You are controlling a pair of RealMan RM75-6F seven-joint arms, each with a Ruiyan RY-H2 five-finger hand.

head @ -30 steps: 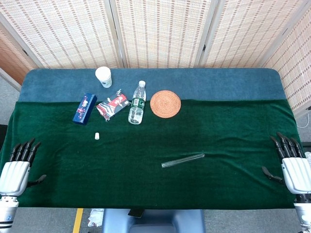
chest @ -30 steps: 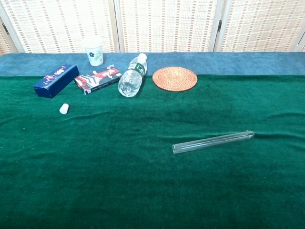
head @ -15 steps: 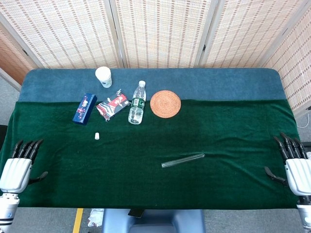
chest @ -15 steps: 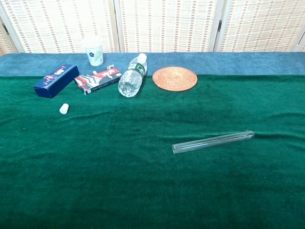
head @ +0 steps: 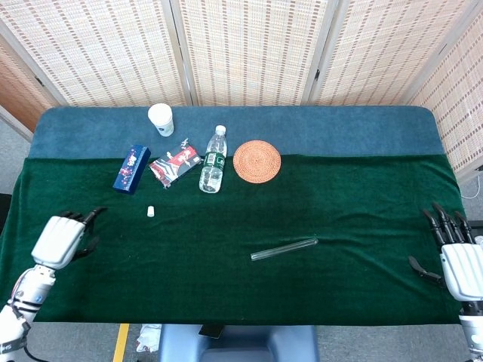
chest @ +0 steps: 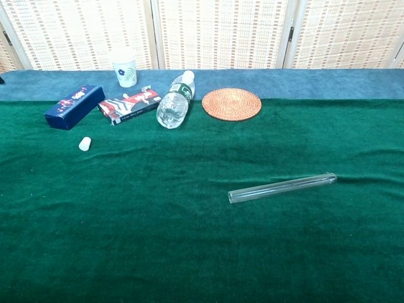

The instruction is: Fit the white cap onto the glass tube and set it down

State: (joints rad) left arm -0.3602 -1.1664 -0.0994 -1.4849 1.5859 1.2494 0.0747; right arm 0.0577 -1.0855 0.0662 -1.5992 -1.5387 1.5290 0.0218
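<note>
At the far left of the head view, the left hand (head: 62,238) hangs over the near-left part of the table (head: 355,196). Its fingers look partly curled forward with gaps between them and nothing in them, though at this size I cannot be sure how far they bend; it holds nothing. The chest view shows only a dark fingertip of it, at the far left edge.

Just right of it and further back lies a blue box (chest: 74,107), and beyond that a white paper cup (chest: 124,71) stands upright on the blue strip of cloth at the back. In front of the box, alone on the green cloth, lies the white cap (chest: 84,144), well apart from the left hand and touching nothing else.

Next comes a red and white packet (chest: 129,105) lying flat, then a clear water bottle (chest: 175,103) on its side, its cap end pointing to the back of the table. Beside the bottle sits a round woven coaster (chest: 231,103).

Nearer the front edge and right of the middle lies the glass tube (chest: 282,187), on its side on the green cloth, its right end slightly further back than its left. It is uncapped and well apart from the white cap.

At the far right edge of the head view, the right hand (head: 457,260) sits by the table's near-right corner, fingers straight and spread, thumb out to the side, holding nothing.
</note>
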